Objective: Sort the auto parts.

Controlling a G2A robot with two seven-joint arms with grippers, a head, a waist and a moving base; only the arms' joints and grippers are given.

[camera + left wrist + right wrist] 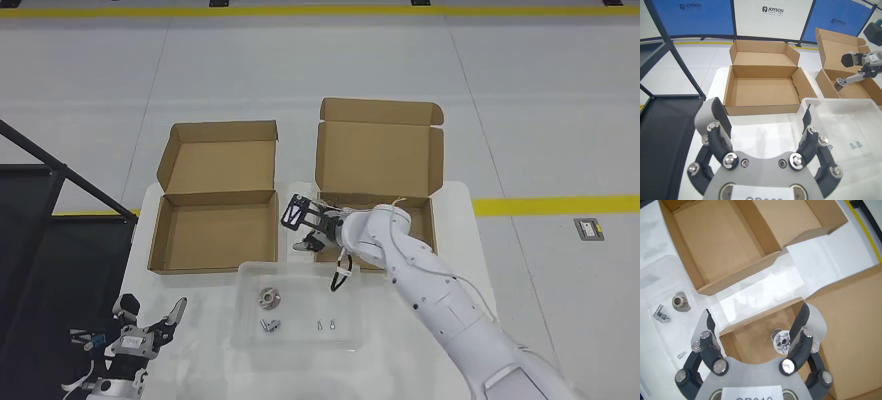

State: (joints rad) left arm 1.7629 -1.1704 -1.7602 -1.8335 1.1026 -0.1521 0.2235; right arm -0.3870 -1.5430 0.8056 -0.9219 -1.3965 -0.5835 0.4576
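While the right jaws hang spread wide over the right cardboard box (380, 155), gripping nothing, a round metal flange (780, 342) sits inside that box's corner just beside one pad (799, 319) — touching or not, I cannot tell. Nearby, the clear tray (300, 268) holds a flanged hub (680, 301), a small bracket (660, 314) and bolts (325, 324). The left jaws — open, empty — hover over the counter (190, 300) beside the tray.
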